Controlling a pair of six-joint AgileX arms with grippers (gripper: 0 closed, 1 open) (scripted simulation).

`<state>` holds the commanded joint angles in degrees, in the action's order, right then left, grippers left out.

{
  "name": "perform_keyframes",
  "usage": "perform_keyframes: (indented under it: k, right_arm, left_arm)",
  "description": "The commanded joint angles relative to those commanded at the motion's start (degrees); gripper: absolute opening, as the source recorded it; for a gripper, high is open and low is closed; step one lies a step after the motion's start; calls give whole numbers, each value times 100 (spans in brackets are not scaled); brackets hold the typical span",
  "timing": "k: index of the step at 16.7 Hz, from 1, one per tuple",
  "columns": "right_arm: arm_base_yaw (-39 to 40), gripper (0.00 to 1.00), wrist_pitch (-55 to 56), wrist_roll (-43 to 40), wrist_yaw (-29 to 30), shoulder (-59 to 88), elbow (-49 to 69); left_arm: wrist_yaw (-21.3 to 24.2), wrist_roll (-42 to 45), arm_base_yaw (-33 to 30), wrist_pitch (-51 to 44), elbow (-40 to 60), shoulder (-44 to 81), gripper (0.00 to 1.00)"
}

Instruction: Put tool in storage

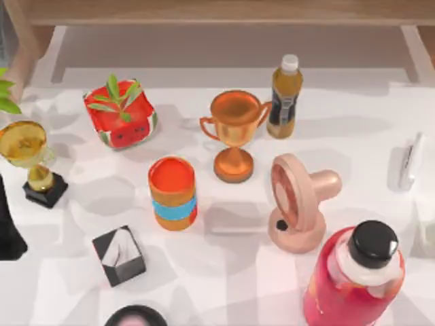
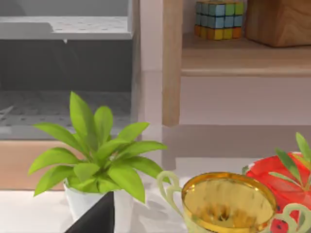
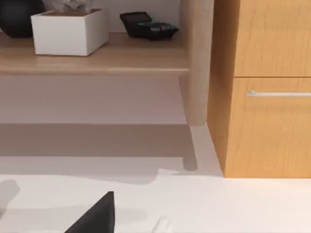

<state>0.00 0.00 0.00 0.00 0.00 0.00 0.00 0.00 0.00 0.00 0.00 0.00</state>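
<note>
The tool (image 1: 410,161) is a slim white-and-grey bar lying flat near the table's right edge, to the right of the pink fan (image 1: 299,204). A small white tip (image 3: 162,225), possibly the tool's end, lies on the table in the right wrist view. A wooden cabinet (image 3: 267,126) with a metal handle (image 3: 278,93) stands behind the table on the right. My left arm (image 1: 8,231) is a dark shape at the table's left edge, far from the tool. A dark part of my left gripper (image 2: 95,218) and of my right gripper (image 3: 95,216) shows low in each wrist view.
Between the arms stand an amber bottle (image 1: 284,96), a copper trophy (image 1: 234,132), an orange cup (image 1: 172,193), a watermelon planter (image 1: 120,113), a gold trophy (image 1: 30,159), a tissue box (image 1: 119,255) and a tall red bottle (image 1: 357,278). Wooden shelves (image 2: 243,56) run along the back.
</note>
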Motion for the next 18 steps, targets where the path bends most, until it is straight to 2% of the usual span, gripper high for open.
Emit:
perform_keyframes:
  k: [4, 7, 12, 18]
  right_arm:
    - [-45, 100, 142, -167, -33, 167, 136]
    - [-244, 100, 673, -810, -135, 855, 632]
    - [-852, 100, 2094, -2588, -392, 3023, 1930]
    - [-1729, 100, 4056, -5162, -878, 6662, 3716]
  left_arm:
    - [0, 0, 0, 0, 0, 0, 100]
    - [0, 0, 0, 0, 0, 0, 100]
    - [0, 0, 0, 0, 0, 0, 100]
    - [0, 0, 0, 0, 0, 0, 100]
